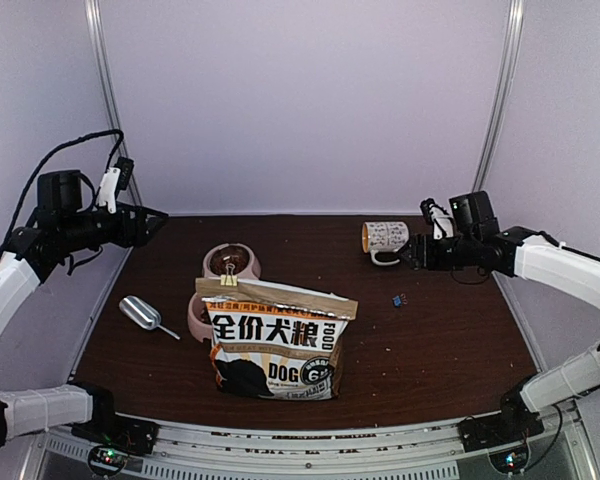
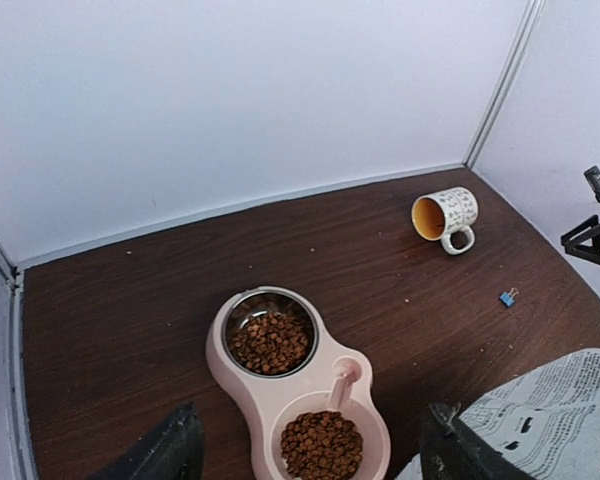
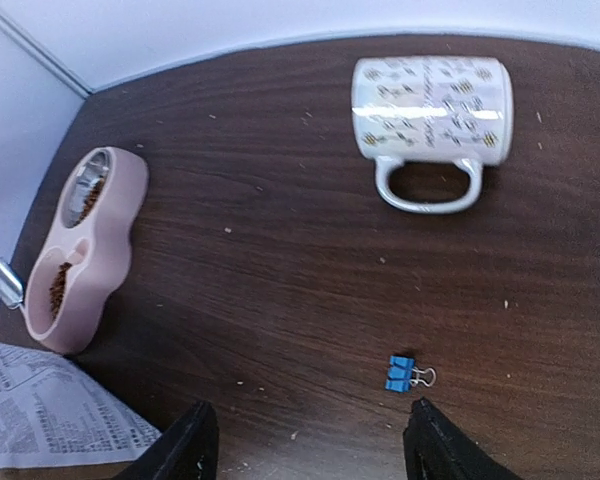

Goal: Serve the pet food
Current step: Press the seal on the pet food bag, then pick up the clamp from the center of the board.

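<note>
From the left wrist, pet food (image 2: 270, 340) is seen in both wells of the pink bowl (image 2: 228, 378); overhead, one is hidden by the bag (image 1: 275, 340). The left hand (image 2: 310, 450) and right hand (image 3: 310, 440) are spread wide, empty, over the dark wooden table (image 3: 280, 250).

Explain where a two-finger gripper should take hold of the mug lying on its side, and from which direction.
Pinch the handle, coming straight down from above. The mug lies on its side with the handle loop flat against the table, so one finger can drop into the loop and the other outside it. The round body would likely roll.
</note>
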Robot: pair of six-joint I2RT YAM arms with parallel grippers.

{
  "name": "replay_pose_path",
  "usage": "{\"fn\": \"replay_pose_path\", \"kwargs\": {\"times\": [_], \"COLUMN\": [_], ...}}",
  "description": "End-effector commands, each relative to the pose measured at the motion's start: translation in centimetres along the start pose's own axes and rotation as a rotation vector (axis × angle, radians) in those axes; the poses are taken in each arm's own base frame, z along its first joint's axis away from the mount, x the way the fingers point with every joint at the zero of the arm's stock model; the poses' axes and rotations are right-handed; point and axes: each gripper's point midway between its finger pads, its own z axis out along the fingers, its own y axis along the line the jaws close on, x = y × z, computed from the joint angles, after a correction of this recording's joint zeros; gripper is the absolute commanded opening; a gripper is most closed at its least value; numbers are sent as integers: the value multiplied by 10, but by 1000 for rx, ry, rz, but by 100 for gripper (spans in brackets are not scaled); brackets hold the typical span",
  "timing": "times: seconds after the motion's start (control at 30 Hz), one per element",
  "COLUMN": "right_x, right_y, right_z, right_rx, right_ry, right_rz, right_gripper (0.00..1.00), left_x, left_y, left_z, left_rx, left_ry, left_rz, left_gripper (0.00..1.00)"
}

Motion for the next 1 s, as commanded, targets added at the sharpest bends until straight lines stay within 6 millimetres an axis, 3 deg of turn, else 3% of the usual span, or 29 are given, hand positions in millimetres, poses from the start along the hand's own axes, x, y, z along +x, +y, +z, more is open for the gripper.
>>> {"fn": "replay_pose_path", "kwargs": {"times": [0.0,0.33,0.97], "right_x": [29,62,87], "right_y": [-37,-83,-94], "right_z": [27,73,103], "right_rx": [89,192,188], "right_ry": [102,201,270], "right_rz": [107,230,254], "right_gripper": [62,49,24], "left_x": [-8,-4,-2], "left_y": [22,26,24], "left_z": [-14,-19,-14], "left_rx": [-152,-186,-165], "left_ry": [-76,-70,-57], "left_rz": [64,87,84], "left_gripper": [77,78,78]}}
